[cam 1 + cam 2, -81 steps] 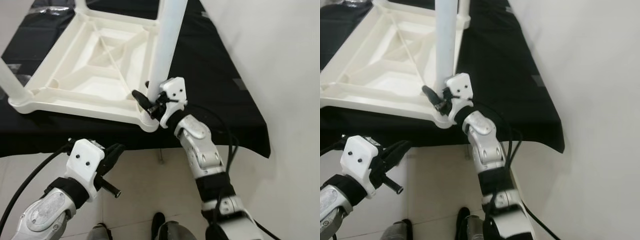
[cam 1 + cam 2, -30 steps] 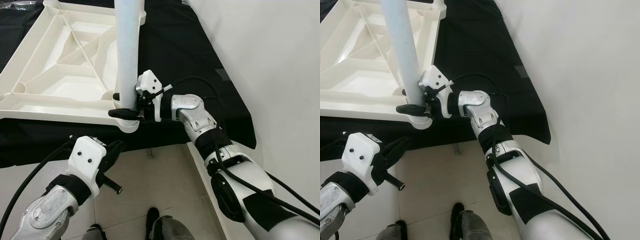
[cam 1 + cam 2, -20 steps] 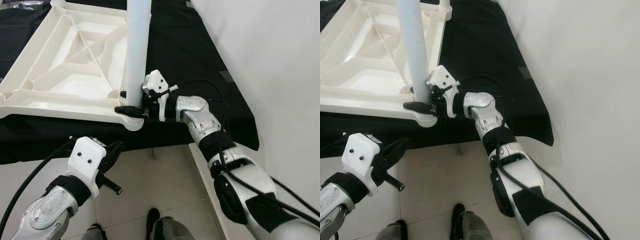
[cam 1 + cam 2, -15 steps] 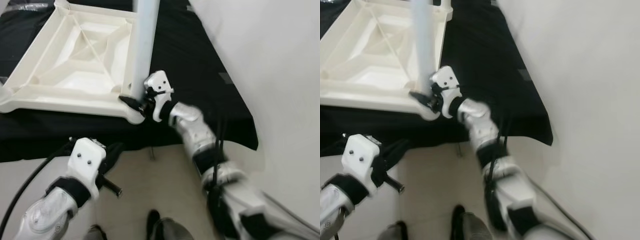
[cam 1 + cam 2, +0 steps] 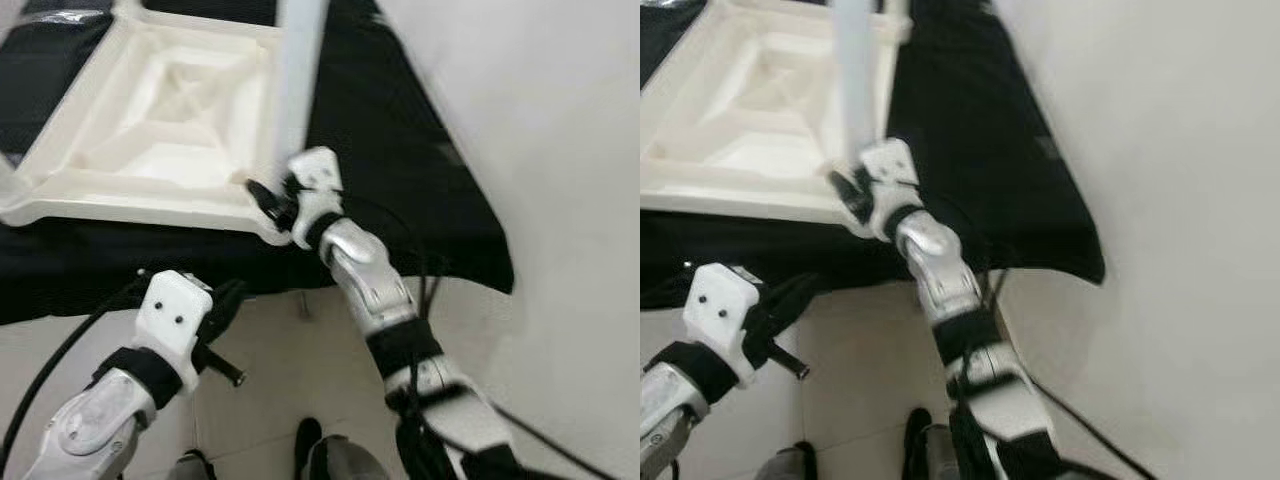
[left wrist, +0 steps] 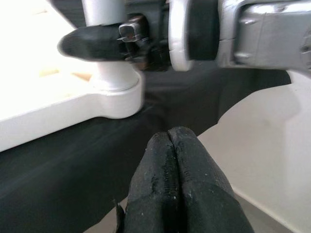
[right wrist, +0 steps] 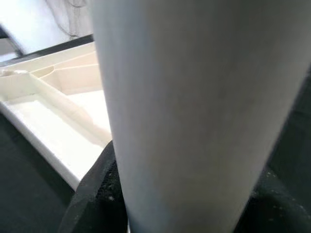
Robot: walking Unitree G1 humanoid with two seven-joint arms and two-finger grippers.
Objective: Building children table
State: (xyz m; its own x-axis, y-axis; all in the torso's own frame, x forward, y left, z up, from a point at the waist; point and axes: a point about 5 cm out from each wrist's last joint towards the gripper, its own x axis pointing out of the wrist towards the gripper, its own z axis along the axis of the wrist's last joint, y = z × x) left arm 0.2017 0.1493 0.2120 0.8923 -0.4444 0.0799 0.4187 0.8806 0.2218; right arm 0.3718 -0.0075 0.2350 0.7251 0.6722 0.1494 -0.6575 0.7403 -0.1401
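Where the upturned white tabletop (image 5: 150, 130) lies near the black-draped bench's (image 5: 400, 170) right front corner, right pincer (image 5: 275, 200) clamps its corner leg (image 5: 298, 70) low down. Left pincer (image 6: 175, 194) hangs below the front edge, fingers pressed together, empty.

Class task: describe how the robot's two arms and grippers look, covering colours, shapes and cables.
Both arms are jointed silver metal with black bands. The left gripper and right gripper each have a white blocky housing and long black fingers. Black cables run along both arms.
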